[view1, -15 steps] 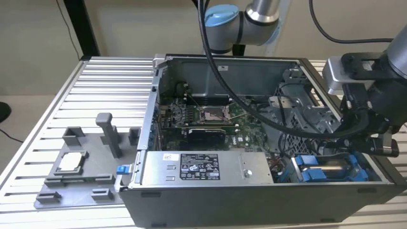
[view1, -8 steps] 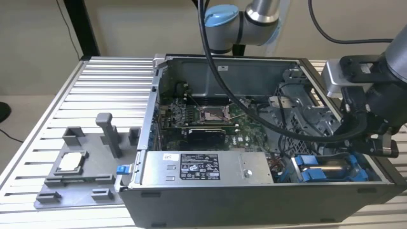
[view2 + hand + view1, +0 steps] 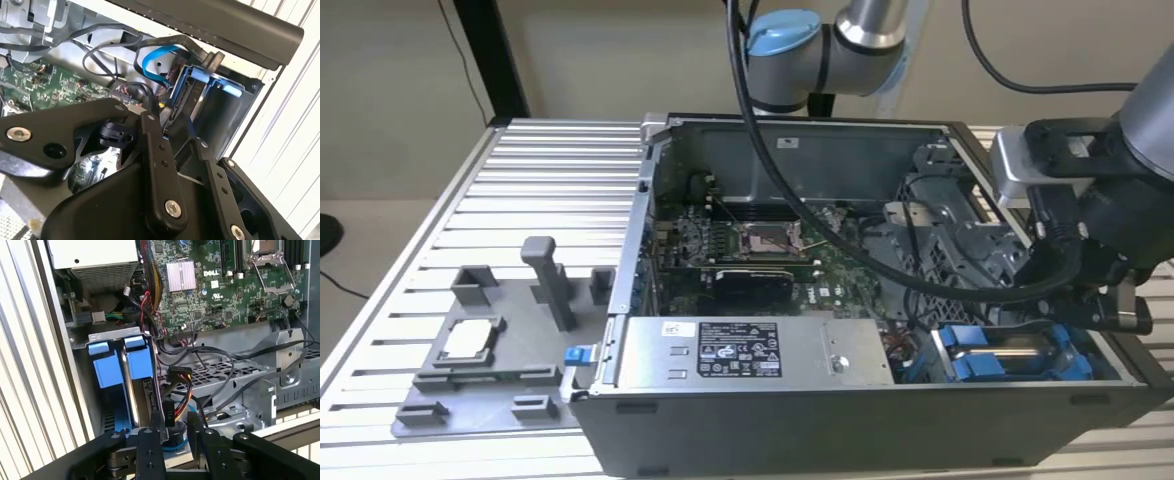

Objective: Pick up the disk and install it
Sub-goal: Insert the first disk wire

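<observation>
The disk, silver-grey in a bright blue carrier, sits on edge in the drive bay at the near corner of the open computer case, on the exterior view's right. My gripper hangs just above that bay. In the first wrist view the disk stands in the bay beside a second blue carrier, and my gripper is next to the disk's end with its black fingers apart over a cable plug. The second wrist view shows the gripper in front of the blue carrier.
A large silver box with a label fills the case's near side beside the bay. Black cables cross the motherboard. Red and yellow wires run close to the disk. A grey fixture holding a square chip rests on the slatted table.
</observation>
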Available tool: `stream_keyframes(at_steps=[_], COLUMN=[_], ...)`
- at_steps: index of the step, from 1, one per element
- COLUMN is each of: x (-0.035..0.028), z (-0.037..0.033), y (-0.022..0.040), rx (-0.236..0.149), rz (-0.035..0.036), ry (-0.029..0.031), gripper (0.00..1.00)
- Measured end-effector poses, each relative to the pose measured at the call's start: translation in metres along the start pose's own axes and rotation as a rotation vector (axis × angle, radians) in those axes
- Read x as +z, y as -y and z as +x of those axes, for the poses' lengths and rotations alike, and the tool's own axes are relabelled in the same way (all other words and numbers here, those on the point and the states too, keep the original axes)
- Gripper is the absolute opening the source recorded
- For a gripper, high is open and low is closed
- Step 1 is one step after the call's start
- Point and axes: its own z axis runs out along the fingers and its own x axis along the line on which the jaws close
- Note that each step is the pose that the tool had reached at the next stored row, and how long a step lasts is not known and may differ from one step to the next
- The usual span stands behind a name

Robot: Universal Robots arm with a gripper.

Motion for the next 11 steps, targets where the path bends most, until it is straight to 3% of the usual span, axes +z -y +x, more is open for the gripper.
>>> stream_keyframes(at_steps=[5, 11], x=[0.0063, 0.0085], z=[0.0021, 0.0036], y=[-0.0028, -0.0070], rx=[-0.001, -0.004], rz=[0.0028, 0.0154], ry=[0.0005, 0.0035], gripper=[1.00, 1.00])
